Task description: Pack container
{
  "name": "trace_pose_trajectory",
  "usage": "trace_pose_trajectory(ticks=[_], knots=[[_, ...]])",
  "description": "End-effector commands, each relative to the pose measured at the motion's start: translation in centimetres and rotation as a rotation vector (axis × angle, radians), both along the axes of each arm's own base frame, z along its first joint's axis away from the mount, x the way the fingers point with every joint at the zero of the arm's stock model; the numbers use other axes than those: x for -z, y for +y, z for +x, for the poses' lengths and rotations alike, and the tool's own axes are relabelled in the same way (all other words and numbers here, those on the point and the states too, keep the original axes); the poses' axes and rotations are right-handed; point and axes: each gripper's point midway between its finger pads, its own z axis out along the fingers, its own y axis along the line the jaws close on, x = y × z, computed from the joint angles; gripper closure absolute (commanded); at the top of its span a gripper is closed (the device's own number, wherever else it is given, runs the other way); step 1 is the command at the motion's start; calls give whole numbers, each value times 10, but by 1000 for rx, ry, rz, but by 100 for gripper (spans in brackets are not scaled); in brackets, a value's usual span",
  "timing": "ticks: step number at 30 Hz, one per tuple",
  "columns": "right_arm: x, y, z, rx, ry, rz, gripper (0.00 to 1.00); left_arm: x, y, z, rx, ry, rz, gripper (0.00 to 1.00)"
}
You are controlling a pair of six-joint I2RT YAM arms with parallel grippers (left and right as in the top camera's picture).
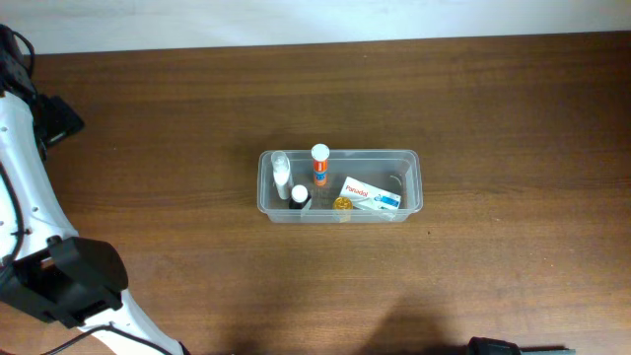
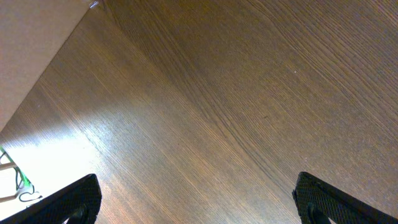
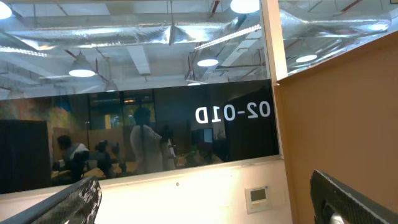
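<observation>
Seen from overhead, the left arm is running off the frame at 7 o'clock and 9 o'clock. The right arm is showing only as a dark sliver at 5 o'clock. Inside the container, a gold item is appearing too small to identify. In the wrist views, the 6 o'clock edge is cropping the left gripper and right gripper to spread finger ends.

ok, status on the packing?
Jaws open, empty: left gripper, right gripper. Packed in container: bottles, box. No obstruction seen.
</observation>
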Motion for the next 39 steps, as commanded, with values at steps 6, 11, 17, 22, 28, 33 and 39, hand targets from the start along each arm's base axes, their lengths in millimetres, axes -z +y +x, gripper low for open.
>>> trace_pose_trajectory(ticks=[6,11,17,22,28,33,39], knots=[[12,7,-6,-34,28,-113,2,-3,2,1,-7,-13,1,1],[29,7,-15,-46,39,-110,2,-3,2,1,-7,-13,1,1],[55,8,-23,-48,66,-105,2,-3,2,1,-7,-13,1,1],[79,8,-23,-48,102,-97,2,-3,2,1,-7,-13,1,1],[109,8,-23,-48,119,-93,2,-3,2,1,-7,-13,1,1],[118,6,-17,-44,94,-97,2,-3,2,1,-7,-13,1,1],[136,2,5,-41,118,-91,2,-3,2,1,-7,-13,1,1]])
